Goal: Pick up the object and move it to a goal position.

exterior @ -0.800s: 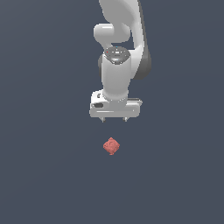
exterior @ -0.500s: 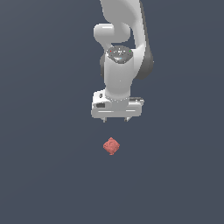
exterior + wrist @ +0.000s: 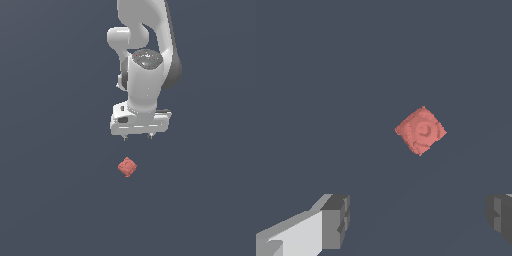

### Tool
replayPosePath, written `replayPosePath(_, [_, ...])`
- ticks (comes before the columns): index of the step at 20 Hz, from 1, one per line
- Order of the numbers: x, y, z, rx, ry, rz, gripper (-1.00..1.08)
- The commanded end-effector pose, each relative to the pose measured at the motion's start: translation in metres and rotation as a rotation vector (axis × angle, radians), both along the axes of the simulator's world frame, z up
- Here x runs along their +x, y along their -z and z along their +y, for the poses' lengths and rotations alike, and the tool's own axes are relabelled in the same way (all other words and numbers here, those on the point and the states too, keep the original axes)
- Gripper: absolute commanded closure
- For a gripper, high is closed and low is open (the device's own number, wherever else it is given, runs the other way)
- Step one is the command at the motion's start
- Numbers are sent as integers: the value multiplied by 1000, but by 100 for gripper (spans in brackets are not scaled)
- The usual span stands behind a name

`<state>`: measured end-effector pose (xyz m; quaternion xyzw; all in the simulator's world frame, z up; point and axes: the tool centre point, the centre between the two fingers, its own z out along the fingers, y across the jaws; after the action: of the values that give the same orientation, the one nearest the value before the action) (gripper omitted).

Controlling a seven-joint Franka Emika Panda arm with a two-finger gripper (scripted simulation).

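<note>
Showing the exterior view first: the white arm point(image 3: 145, 60) hangs from the top of the frame with its gripper point(image 3: 137, 137) pointing down at a plain dark grey-blue surface point(image 3: 50, 200). Two short fingertips point(image 3: 125, 138) project beneath the broad white gripper body, set well apart, so the gripper stands spread with nothing between its tips. The object point(image 3: 127, 167), a small red-pink rough lump seen corner-on, lies on the surface below the gripper and apart from it, slightly toward the exterior view's left of the gripper's middle. Compared with the frames 0.8 s and 0.5 s ago, the gripper sits a little further to the exterior view's right, at about the same height; the object itself has not shifted, and the fingertips keep the same spacing. The surface is uniform and fills the whole frame; no edge, wall or horizon can be told, and no goal marker can be made out.

Wrist view: the object point(image 3: 420, 130) rests on the same dark surface point(image 3: 316, 75), turned so its corners point diagonally, with a faint ring-like relief on its upper face. One grey finger pad point(image 3: 336, 221) on its white finger and the other pad point(image 3: 500, 216) at the frame's edge stand wide apart, both clear of the object, which lies beyond them rather than between them
</note>
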<state>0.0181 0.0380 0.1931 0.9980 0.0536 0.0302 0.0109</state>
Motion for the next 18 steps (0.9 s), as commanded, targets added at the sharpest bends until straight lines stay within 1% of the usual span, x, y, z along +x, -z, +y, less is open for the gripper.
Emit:
replayPosePath(1, [1, 1, -1, -1, -7, 1, -92])
replayPosePath(9, [9, 12, -5, -7, -92, 11, -92])
replayPosePath(18, [26, 38, -15, -15, -281, 31, -92])
